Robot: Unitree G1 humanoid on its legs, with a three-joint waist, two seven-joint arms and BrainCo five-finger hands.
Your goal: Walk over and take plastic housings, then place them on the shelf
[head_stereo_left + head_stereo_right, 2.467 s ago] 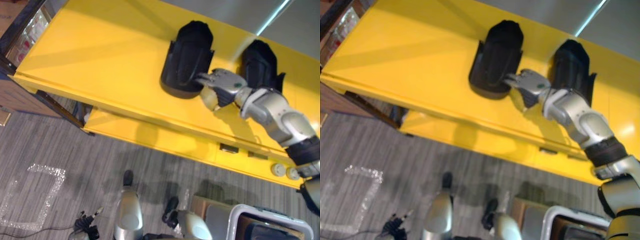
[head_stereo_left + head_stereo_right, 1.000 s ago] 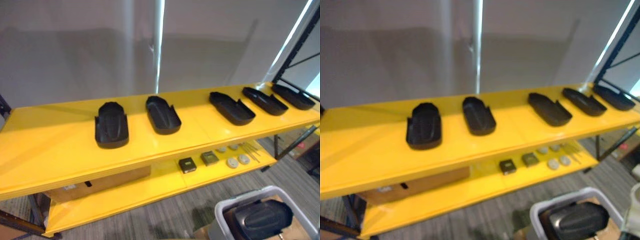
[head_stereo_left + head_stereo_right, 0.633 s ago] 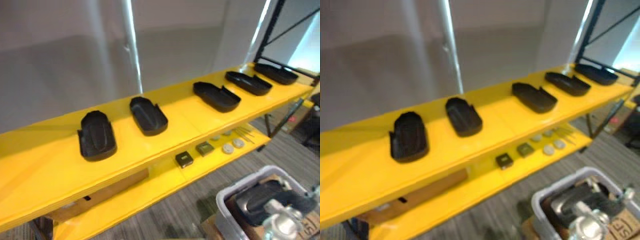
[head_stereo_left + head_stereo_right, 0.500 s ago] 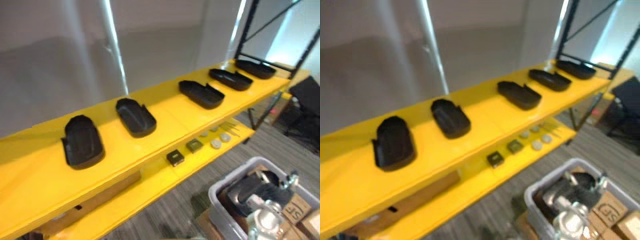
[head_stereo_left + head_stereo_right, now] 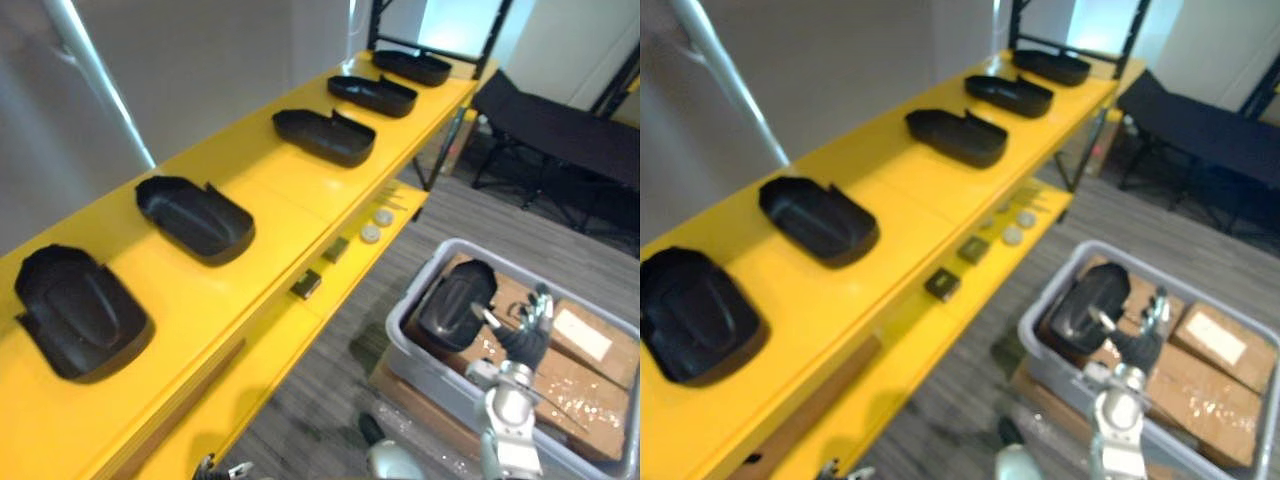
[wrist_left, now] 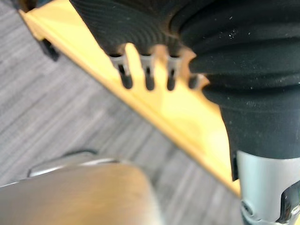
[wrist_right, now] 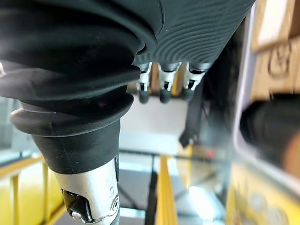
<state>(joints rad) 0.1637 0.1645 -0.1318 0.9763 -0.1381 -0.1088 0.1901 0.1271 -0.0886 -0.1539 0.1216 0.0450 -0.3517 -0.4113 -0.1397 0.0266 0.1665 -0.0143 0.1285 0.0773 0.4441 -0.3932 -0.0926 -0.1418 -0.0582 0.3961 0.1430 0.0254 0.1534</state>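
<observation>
Our right hand (image 5: 522,338) has quit the yellow metal shelf (image 5: 270,200), where it touched a housing moments ago, and our view has swung along it. Five black moulded plastic housings (image 5: 80,312) lie in a row on top; small parts (image 5: 307,285) below are too blurred to name. Our left hand (image 6: 147,79) hangs by a yellow edge, released. Rightward, a grey plastic bin (image 5: 398,330) holds another black housing (image 5: 455,303), the right hand just beside it, released and empty; contact is unclear.
</observation>
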